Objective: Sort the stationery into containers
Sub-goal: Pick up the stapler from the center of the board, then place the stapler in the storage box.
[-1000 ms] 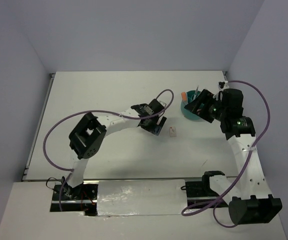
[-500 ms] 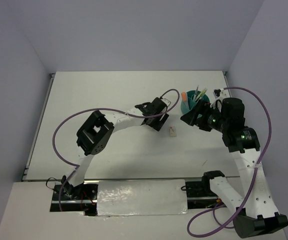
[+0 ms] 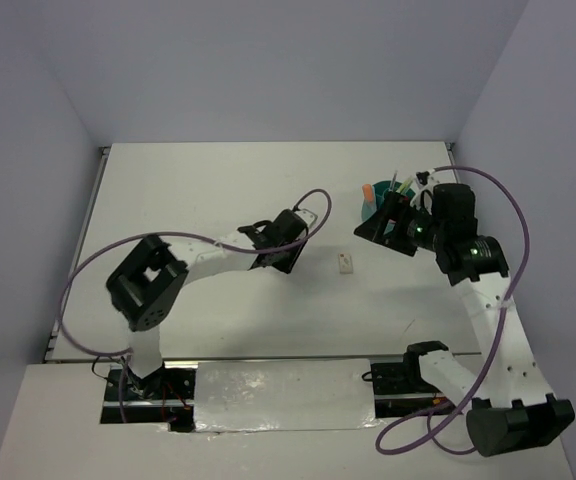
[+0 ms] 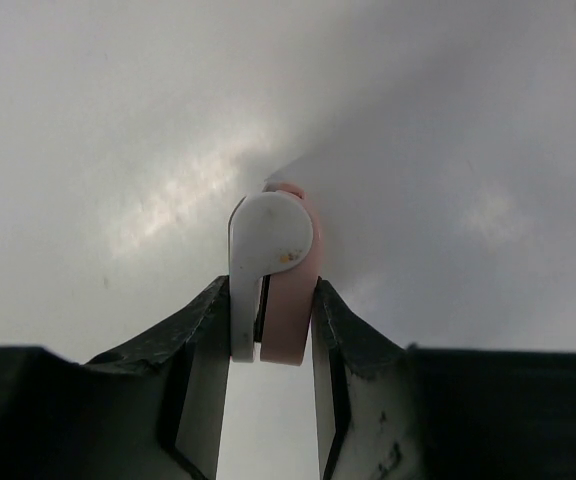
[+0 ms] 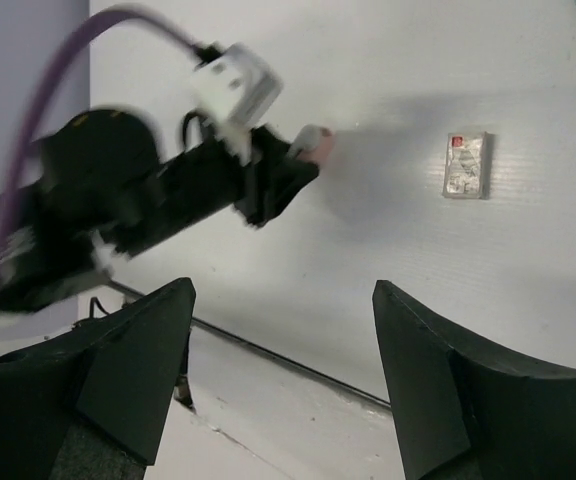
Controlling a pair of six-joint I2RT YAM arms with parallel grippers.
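Observation:
My left gripper (image 4: 271,300) is shut on a small pink and white correction tape, held on edge just above the table. From the right wrist, the same correction tape shows at the tip of my left gripper (image 5: 298,160). A small white wrapped eraser (image 3: 345,263) (image 5: 465,166) lies flat on the table to the right of my left gripper (image 3: 290,258). The round teal organiser (image 3: 371,208) stands at the back right with an orange highlighter (image 3: 367,188) and thin pens (image 3: 398,182) in it. My right gripper (image 3: 378,228) (image 5: 283,300) hangs open and empty in front of it, partly hiding it.
The white table (image 3: 218,190) is walled by grey panels at the back and sides. Purple cables (image 3: 513,215) loop from both arms. A foil-covered strip (image 3: 278,390) runs along the near edge between the arm bases.
My left gripper has gone from open to shut on the pink and white correction tape and has drawn back to the left. The right gripper has shifted slightly near the organiser.

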